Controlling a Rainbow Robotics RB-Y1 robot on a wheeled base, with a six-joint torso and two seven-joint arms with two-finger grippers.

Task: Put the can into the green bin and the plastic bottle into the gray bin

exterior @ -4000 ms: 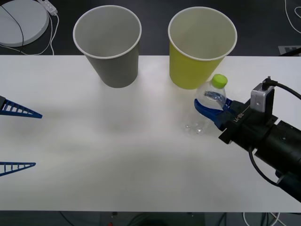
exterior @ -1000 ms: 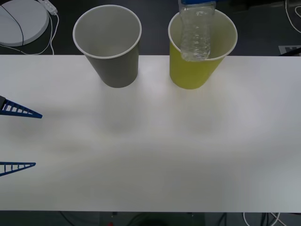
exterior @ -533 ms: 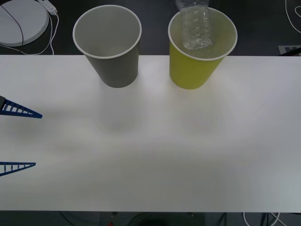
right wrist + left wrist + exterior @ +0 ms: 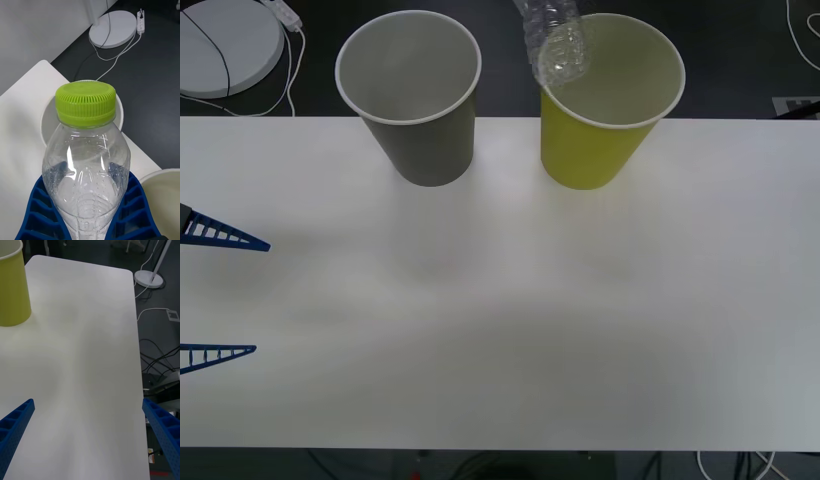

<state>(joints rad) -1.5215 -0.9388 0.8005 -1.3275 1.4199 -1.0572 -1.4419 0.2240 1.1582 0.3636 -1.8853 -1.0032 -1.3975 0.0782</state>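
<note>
Looking down from the front view, a smooth white table (image 4: pixel 500 300) carries two tall tapered paper cups with rolled white rims, standing upright side by side near its far edge: the gray bin (image 4: pixel 412 95) to the left and the green bin (image 4: pixel 608 98), yellow-green outside and pale inside, to the right. The plastic bottle (image 4: pixel 553 42) hangs in the air above them, clear and ribbed, its rounded base overlapping the green bin's left rim and its body slanting up and leftward out of the picture's top edge, so its long axis is tilted rather than vertical. At the left edge two thin blue ribbed fingers (image 4: pixel 225 236) of the left gripper (image 4: pixel 220 297) hover well apart over the table.

From the right wrist view, the right gripper (image 4: pixel 92 210) is clamped on the bottle (image 4: pixel 87 176): blue latticed fingers (image 4: pixel 39 210) press both sides of its clear, dimpled shoulder. The lime-green screw cap (image 4: pixel 85 104), finely ridged around its edge, points away from the wrist. Beyond the cap lies the pale mouth of the gray bin (image 4: pixel 47 120), and a curve of the green bin's white rim (image 4: pixel 159 178) shows beside the fingers.

From the left wrist view, the left gripper's fingers (image 4: pixel 15 423) are spread wide over bare table (image 4: pixel 82 352), with the green bin (image 4: pixel 13 285) standing well beyond them.
</note>
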